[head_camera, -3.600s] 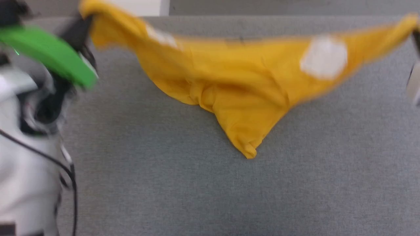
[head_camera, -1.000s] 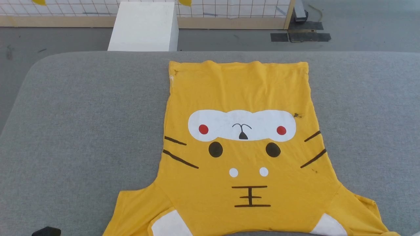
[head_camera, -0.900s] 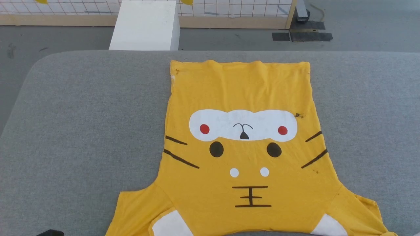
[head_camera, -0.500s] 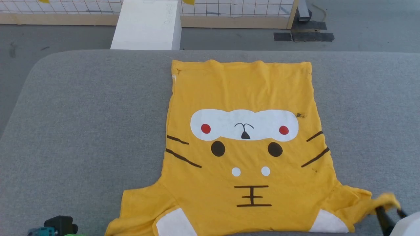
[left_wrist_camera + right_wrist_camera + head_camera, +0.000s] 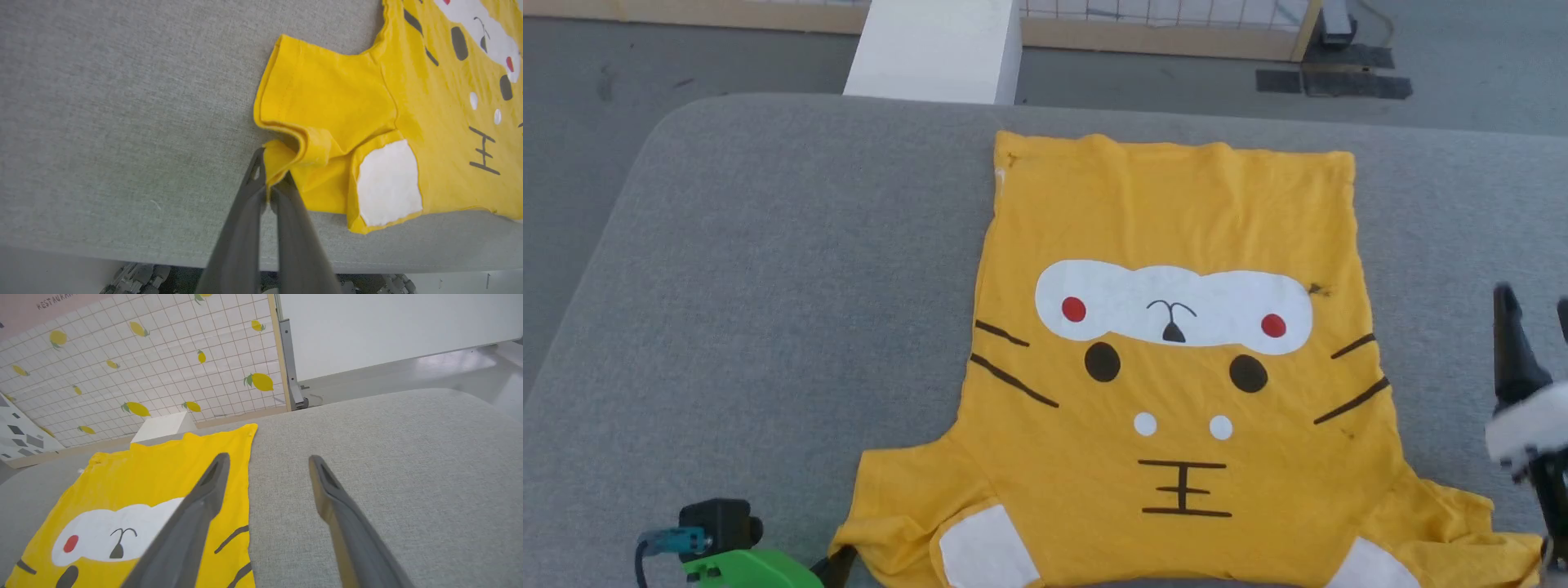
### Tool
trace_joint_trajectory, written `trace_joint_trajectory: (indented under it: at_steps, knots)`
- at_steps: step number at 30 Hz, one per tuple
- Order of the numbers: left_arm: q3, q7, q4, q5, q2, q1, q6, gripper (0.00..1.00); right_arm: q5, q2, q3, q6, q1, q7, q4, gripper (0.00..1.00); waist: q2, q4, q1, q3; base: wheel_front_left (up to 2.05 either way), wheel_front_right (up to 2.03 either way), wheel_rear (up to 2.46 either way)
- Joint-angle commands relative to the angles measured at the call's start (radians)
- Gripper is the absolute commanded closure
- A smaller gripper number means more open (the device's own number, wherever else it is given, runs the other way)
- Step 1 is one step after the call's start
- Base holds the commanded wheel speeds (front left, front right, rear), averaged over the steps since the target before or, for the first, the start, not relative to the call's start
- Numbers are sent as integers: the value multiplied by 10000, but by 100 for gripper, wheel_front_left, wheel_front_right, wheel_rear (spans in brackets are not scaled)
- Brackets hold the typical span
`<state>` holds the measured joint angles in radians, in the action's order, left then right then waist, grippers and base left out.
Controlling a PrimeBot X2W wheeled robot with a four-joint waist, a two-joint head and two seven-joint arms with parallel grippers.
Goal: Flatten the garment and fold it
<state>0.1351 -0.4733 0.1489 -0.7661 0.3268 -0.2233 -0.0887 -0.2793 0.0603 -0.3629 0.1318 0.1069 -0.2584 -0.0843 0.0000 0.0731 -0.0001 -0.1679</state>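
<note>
The yellow garment (image 5: 1176, 384) lies spread face up on the grey table (image 5: 768, 286), hem at the far side and sleeves toward me. Its print has a white oval patch, two red dots and black whisker lines. My left gripper (image 5: 271, 179) is shut on the folded corner of the left sleeve (image 5: 327, 102) near the table's front edge; in the head view it (image 5: 840, 562) peeks out beside the green wrist part. My right gripper (image 5: 1534, 298) hovers open above bare table, to the right of the garment (image 5: 143, 498), nothing between its fingers (image 5: 212, 477).
A white box (image 5: 931, 49) stands on the floor beyond the table's far edge. Behind it runs a wood-framed grid panel printed with lemons (image 5: 143, 355). The table's front edge (image 5: 81, 245) is close behind the left gripper. Bare grey table stretches left of the garment.
The camera has shifted. My right gripper let go of the right sleeve, which now lies on the table, and rose farther away. My left arm came in at the left sleeve.
</note>
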Motion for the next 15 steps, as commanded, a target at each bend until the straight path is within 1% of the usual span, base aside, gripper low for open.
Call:
trace_joint_trajectory:
  at_steps: [1,5,8,11,15]
  knots:
    - [61,63,87,119,-60,259,83,100,85,195,53,-11,573,128,420,0,0,322,1,-336,0,0,0]
    - [230,125,175,202,-167,571,128,100,170,767,175,-11,2349,234,2036,0,0,730,1,-892,0,0,0]
    - [322,230,223,262,-281,836,145,100,371,1188,158,-11,3809,-5,3277,0,0,1050,1,-1501,0,0,0]
    - [400,424,254,352,-430,1124,150,100,595,1591,37,-11,5362,-630,4460,0,0,1350,1,-2198,0,0,0]
    - [604,644,213,390,-678,1473,273,100,1286,1964,-44,-11,6931,-1656,5490,0,0,1750,1,-3013,0,0,0]
